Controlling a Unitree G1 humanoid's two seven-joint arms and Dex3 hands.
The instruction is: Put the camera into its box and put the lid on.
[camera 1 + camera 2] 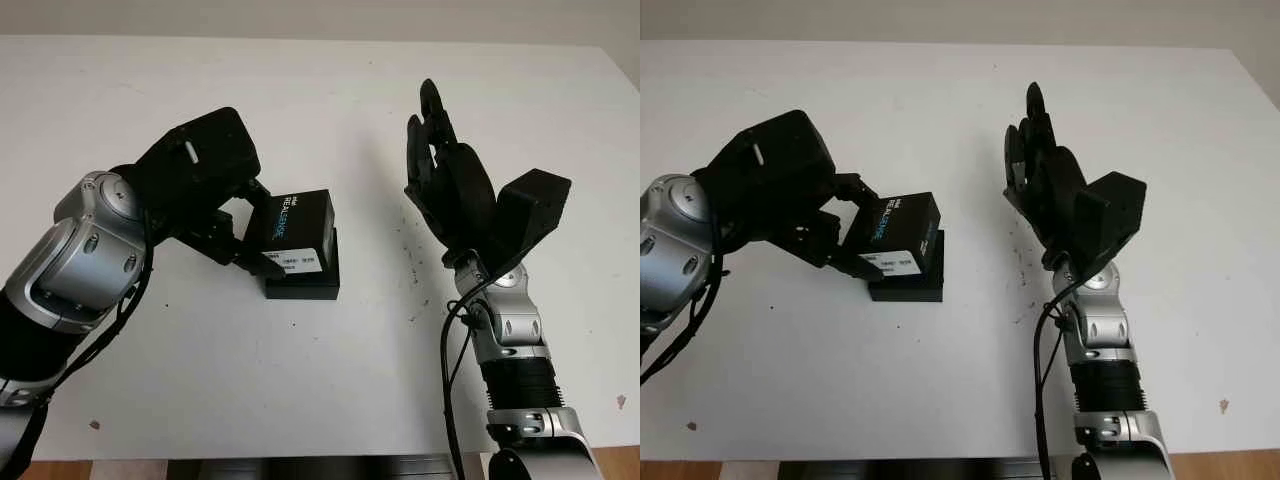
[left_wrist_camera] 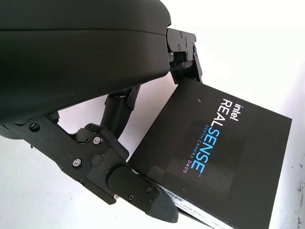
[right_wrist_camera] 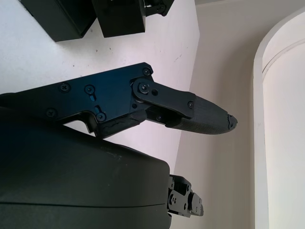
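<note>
The black lid (image 1: pixel 298 226) printed "intel REALSENSE" is held tilted just over the black box base (image 1: pixel 303 286), shifted a little toward the far left of it. My left hand (image 1: pixel 250 228) is shut on the lid, one finger (image 2: pixel 183 50) at its far edge and another finger (image 2: pixel 138 193) at its near edge. What is inside the box is hidden by the lid. My right hand (image 1: pixel 437 140) hangs open above the table, to the right of the box, palm turned toward it and holding nothing.
The white table (image 1: pixel 330 100) stretches wide around the box. A few dark specks (image 1: pixel 410 250) mark the surface between the box and my right hand. The table's front edge (image 1: pixel 300 458) runs near my arms.
</note>
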